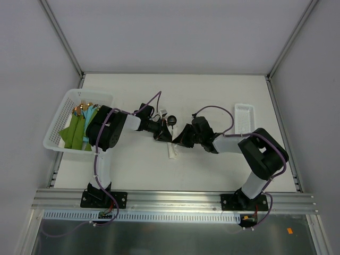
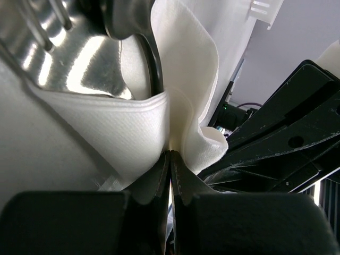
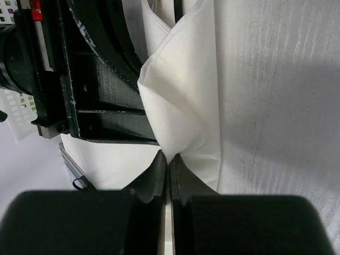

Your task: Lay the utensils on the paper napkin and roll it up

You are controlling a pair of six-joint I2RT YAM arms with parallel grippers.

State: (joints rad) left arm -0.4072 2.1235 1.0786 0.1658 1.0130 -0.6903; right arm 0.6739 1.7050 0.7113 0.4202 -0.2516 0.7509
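**Both grippers pinch napkin at mid-table**

Left gripper (image 2: pixel 170 155) is clamped on a fold of the paper napkin (image 2: pixel 133 133). Right gripper (image 3: pixel 169 158) is clamped on another fold of it, tips facing the left one, close together. The napkin sits at the centre of the table (image 1: pixel 212 95), partly wrapped over the utensils (image 2: pixel 79 58); only their shiny ends show, in the left wrist view.

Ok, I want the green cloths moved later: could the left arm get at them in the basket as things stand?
Probably not yet: the left pincer is shut on the paper napkin. Once it lets go, the green cloths lie close beside its elbow, open from above in the basket.
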